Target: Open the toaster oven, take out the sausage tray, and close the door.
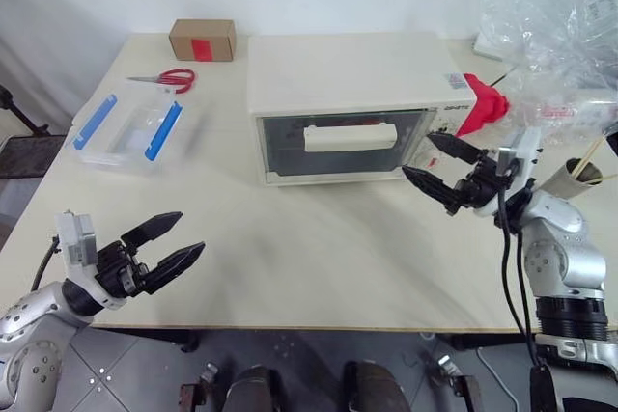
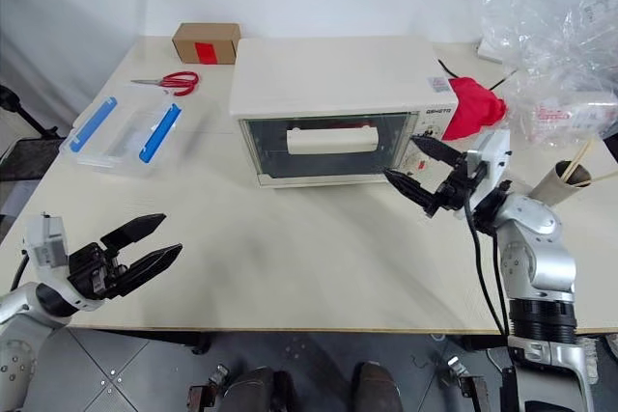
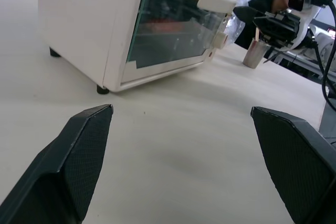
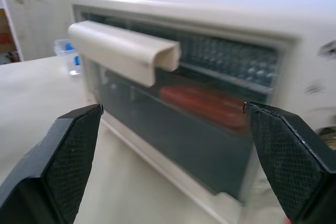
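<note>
1. Opening step, and nothing is done yet: the toaster oven (image 1: 348, 103) sits at the middle of the worktop (image 1: 319, 258), and its door (image 1: 340, 145) is shut flush against the front.
2. My right claw (image 1: 442, 173) is spread wide with nothing in it. It hovers just off the oven's front right corner, close to the knobs, aimed in at the glass but not touching.
3. Through my right wrist camera I see the handle (image 4: 123, 51) running across the top of the door, and behind the pane a red sausage (image 4: 202, 100) low inside. The tray under it I can't make out through the glass, but it must be in there.
4. My left claw (image 1: 164, 245) is spread open too and holds nothing, out over the near left edge of the worktop, well apart from the oven.
5. Next, as I judge it: the right claw needs to shift along toward the bar, get a finger over its top edge, then pull out and down so the door swings open.
6. The risk I see: the light oven may slide toward me if I tug rather than hinge the door down.
</note>
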`<state>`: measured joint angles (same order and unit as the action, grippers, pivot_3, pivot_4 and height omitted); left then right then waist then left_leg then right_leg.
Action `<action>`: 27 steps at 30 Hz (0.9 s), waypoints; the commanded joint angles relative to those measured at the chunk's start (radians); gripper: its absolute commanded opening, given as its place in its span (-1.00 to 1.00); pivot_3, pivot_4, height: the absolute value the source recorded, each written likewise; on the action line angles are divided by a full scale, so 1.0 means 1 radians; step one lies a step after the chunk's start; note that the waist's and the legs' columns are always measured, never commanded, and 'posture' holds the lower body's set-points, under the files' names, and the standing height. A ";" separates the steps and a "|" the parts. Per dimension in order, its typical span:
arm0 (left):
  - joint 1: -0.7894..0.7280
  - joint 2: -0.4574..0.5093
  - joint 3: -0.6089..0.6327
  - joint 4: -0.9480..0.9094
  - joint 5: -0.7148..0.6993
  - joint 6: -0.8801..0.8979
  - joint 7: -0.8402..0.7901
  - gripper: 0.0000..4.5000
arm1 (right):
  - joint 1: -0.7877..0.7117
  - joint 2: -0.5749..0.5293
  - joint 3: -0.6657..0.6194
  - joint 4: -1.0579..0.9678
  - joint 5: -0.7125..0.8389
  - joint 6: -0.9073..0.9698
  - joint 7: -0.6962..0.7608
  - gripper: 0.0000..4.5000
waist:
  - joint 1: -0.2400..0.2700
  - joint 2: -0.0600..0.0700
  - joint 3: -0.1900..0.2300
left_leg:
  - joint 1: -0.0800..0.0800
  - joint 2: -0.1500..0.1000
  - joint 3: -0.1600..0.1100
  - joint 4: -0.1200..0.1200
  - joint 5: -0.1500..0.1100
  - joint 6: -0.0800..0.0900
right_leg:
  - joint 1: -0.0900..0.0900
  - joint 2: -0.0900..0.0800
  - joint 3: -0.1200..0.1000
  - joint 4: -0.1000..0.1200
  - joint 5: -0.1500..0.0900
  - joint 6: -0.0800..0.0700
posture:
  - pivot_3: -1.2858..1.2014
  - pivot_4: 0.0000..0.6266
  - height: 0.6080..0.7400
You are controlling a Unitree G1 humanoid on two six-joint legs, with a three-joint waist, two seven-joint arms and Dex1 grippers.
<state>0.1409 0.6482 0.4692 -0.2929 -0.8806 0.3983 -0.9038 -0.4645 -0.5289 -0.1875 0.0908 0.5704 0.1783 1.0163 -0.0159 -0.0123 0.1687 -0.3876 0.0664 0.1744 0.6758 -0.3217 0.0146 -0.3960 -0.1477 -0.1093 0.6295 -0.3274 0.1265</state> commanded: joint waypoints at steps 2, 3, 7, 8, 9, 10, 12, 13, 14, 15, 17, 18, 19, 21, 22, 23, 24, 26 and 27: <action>-0.014 0.004 0.016 -0.060 -0.034 0.029 0.020 0.99 | -0.027 0.006 0.014 -0.054 0.026 0.023 0.012 1.00 | -0.004 0.000 0.000 | 0.000 0.000 0.000 0.000 0.000 0.000 | 0.000 0.000 0.000 0.000 0.000 0.000 | 0.03 -0.52 1.00; -0.014 0.003 0.016 -0.064 -0.035 0.033 0.024 0.99 | -0.028 0.007 0.019 -0.063 0.029 0.028 0.013 1.00 | -0.006 0.000 0.000 | 0.000 0.000 0.000 0.000 0.000 0.000 | 0.000 0.000 0.000 0.000 0.000 0.000 | 0.03 -0.52 1.00; -0.012 -0.003 0.015 -0.079 -0.037 0.047 0.036 0.99 | -0.034 0.016 0.027 -0.087 0.042 0.048 0.013 1.00 | -0.012 0.000 0.000 | 0.000 0.000 0.000 0.000 0.000 0.000 | 0.000 0.000 0.000 0.000 0.000 0.000 | 0.03 -0.52 1.00; -0.012 -0.005 0.015 -0.081 -0.038 0.050 0.039 0.99 | -0.035 0.017 0.029 -0.092 0.043 0.051 0.015 1.00 | -0.012 0.000 0.000 | 0.000 0.000 0.000 0.000 0.000 0.000 | 0.000 0.000 0.000 0.000 0.000 0.000 | 0.03 -0.52 1.00; -0.010 -0.005 0.013 -0.087 -0.048 0.063 0.042 0.99 | -0.035 0.017 0.033 -0.098 0.044 0.055 0.020 1.00 | -0.012 0.000 0.000 | 0.000 0.000 0.000 0.000 0.000 0.000 | 0.000 0.000 0.000 0.000 0.000 0.000 | 0.03 -0.52 1.00; -0.009 -0.005 0.012 -0.092 -0.054 0.071 0.044 0.99 | -0.030 0.016 0.039 -0.105 0.042 0.054 0.028 1.00 | -0.012 0.000 0.000 | 0.000 0.000 0.000 0.000 0.000 0.000 | 0.000 0.000 0.000 0.000 0.000 0.000 | 0.03 -0.52 1.00; -0.010 -0.007 0.012 -0.101 -0.062 0.084 0.052 0.99 | -0.014 0.011 0.053 -0.127 0.042 0.058 0.046 1.00 | -0.012 0.000 0.000 | 0.000 0.000 0.000 0.000 0.000 0.000 | 0.000 0.001 0.000 0.000 0.000 0.000 | 0.03 -0.52 1.00; -0.011 -0.007 0.013 -0.103 -0.063 0.088 0.054 0.99 | -0.007 0.011 0.057 -0.139 0.045 0.063 0.051 1.00 | -0.012 0.000 0.000 | 0.000 0.000 0.000 0.000 0.000 0.000 | 0.000 0.001 0.000 0.000 0.000 0.000 | 0.03 -0.52 1.00; -0.011 -0.007 0.014 -0.103 -0.064 0.091 0.055 0.99 | -0.003 0.010 0.061 -0.149 0.048 0.068 0.054 1.00 | -0.012 0.000 0.000 | 0.000 0.000 0.000 0.000 0.000 0.000 | 0.000 0.001 0.000 0.000 0.000 0.000 | 0.03 -0.52 1.00; -0.012 -0.006 0.014 -0.103 -0.064 0.093 0.055 0.99 | -0.001 0.010 0.063 -0.157 0.051 0.074 0.055 1.00 | -0.012 0.000 0.000 | 0.000 0.000 0.000 0.000 0.000 0.000 | 0.000 0.000 0.000 0.000 0.000 0.000 | 0.03 -0.52 1.00; -0.015 -0.005 0.014 -0.103 -0.064 0.097 0.056 0.99 | 0.002 0.014 0.066 -0.169 0.053 0.080 0.052 1.00 | -0.012 0.000 0.000 | 0.000 0.000 0.000 0.000 0.000 0.000 | 0.000 0.000 0.000 0.000 0.000 0.000 | 0.03 -0.52 1.00; -0.017 -0.005 0.013 -0.103 -0.063 0.099 0.057 0.99 | 0.002 0.016 0.068 -0.177 0.055 0.081 0.052 1.00 | -0.012 0.000 0.000 | 0.000 0.000 0.000 0.000 0.000 0.000 | 0.000 0.001 0.000 0.000 0.000 0.000 | 0.03 -0.52 1.00; -0.020 -0.005 0.011 -0.102 -0.062 0.100 0.058 0.99 | 0.003 0.018 0.070 -0.184 0.055 0.081 0.053 1.00 | -0.014 0.000 0.000 | 0.000 0.000 0.000 0.000 0.000 0.000 | 0.000 0.001 0.000 0.000 0.000 0.000 | 0.03 -0.52 1.00; -0.025 -0.004 0.010 -0.101 -0.060 0.103 0.058 0.99 | 0.006 0.017 0.076 -0.201 0.057 0.087 0.061 1.00 | -0.015 0.000 0.000 | 0.000 0.001 0.000 -0.001 0.000 0.000 | -0.001 0.001 0.000 0.000 0.000 0.000 | 0.03 -0.52 1.00; -0.027 -0.004 0.010 -0.101 -0.060 0.104 0.058 0.99 | 0.009 0.015 0.079 -0.208 0.056 0.085 0.065 1.00 | -0.015 0.000 0.000 | 0.000 0.001 0.000 -0.001 0.000 0.000 | -0.001 0.001 0.000 0.000 0.000 0.000 | 0.03 -0.52 1.00; -0.030 -0.003 0.010 -0.099 -0.060 0.105 0.058 0.99 | 0.016 0.007 0.083 -0.220 0.053 0.084 0.076 1.00 | -0.015 0.000 0.000 | 0.000 0.001 0.000 -0.001 0.000 0.000 | -0.001 0.001 0.000 0.000 0.000 0.000 | 0.03 -0.52 1.00; -0.035 -0.004 0.012 -0.096 -0.061 0.104 0.061 0.99 | 0.023 -0.001 0.088 -0.231 0.047 0.079 0.087 1.00 | -0.015 0.000 0.000 | 0.000 0.001 0.000 -0.001 0.000 0.000 | -0.001 0.001 0.000 0.000 0.000 0.000 | 0.03 -0.52 1.00; -0.050 -0.007 0.019 -0.089 -0.066 0.104 0.073 0.99 | 0.043 -0.023 0.099 -0.249 0.027 0.053 0.119 1.00 | -0.015 0.000 0.000 | 0.000 0.001 0.000 -0.001 0.000 0.000 | -0.001 0.001 0.001 0.000 0.000 0.000 | 0.03 -0.52 1.00; -0.059 -0.008 0.025 -0.085 -0.073 0.107 0.079 0.99 | 0.053 -0.033 0.106 -0.254 0.011 0.026 0.138 1.00 | -0.015 0.000 0.000 | 0.000 0.001 0.000 -0.001 0.000 0.000 | -0.001 0.001 0.001 0.000 0.000 0.000 | 0.03 -0.52 1.00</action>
<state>0.0952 0.6419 0.4705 -0.3581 -0.9223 0.5058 -0.8353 -0.4125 -0.5526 -0.1145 -0.0942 0.5854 0.2467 1.0999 -0.0311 -0.0120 0.1689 -0.3874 0.0671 0.1749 0.6744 -0.3219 0.0142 -0.3970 -0.1466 -0.1087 0.6291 -0.3274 0.1265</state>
